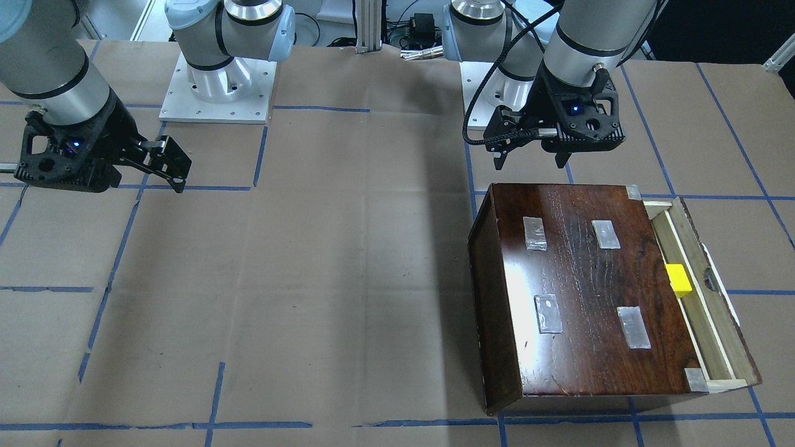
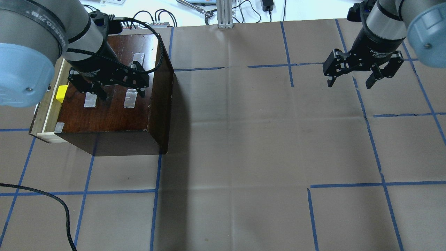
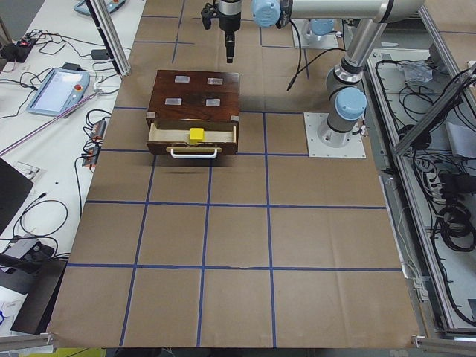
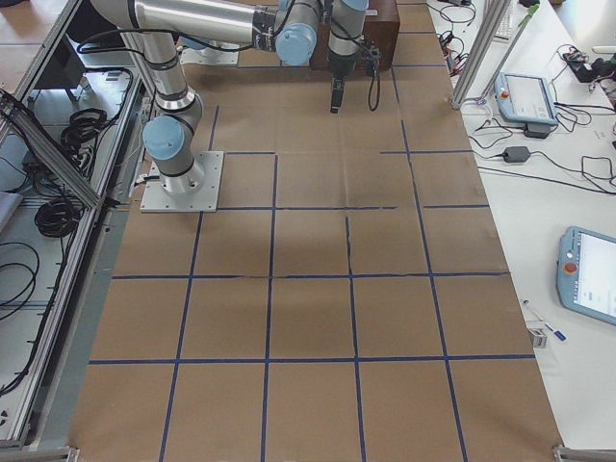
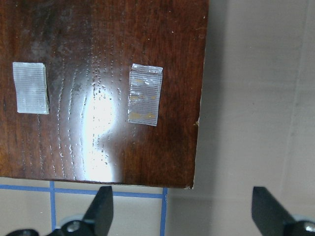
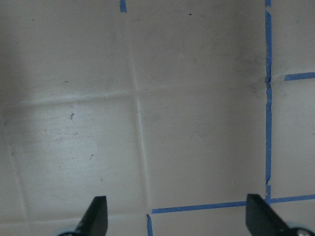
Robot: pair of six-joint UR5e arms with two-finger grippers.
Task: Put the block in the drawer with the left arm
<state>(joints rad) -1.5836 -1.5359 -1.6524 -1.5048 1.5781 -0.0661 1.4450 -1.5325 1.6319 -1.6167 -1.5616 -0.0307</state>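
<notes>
Two pairs of fingers, front-facing view: left fingers (image 1: 562,158) spread wide, gripping nothing, raised by the rear edge of the dark box (image 1: 590,298). Right fingers (image 1: 177,155) also parted, holding nothing, well apart across the counter (image 1: 348,261). One yellow block (image 1: 678,278) lies inside the pulled-out drawer (image 1: 720,316), about midway along it. Box top: four tape patches (image 1: 535,233), two more at corners.
Overhead view: block in the drawer, beside the box's edge; both pairs of fingers wide.
Left side view: block centred in the drawer.
Left wrist view: two fingertips (image 5: 101,211) far apart, two patches visible.
Right wrist view: two fingertips far apart over blue tape lines (image 6: 268,123).
</notes>
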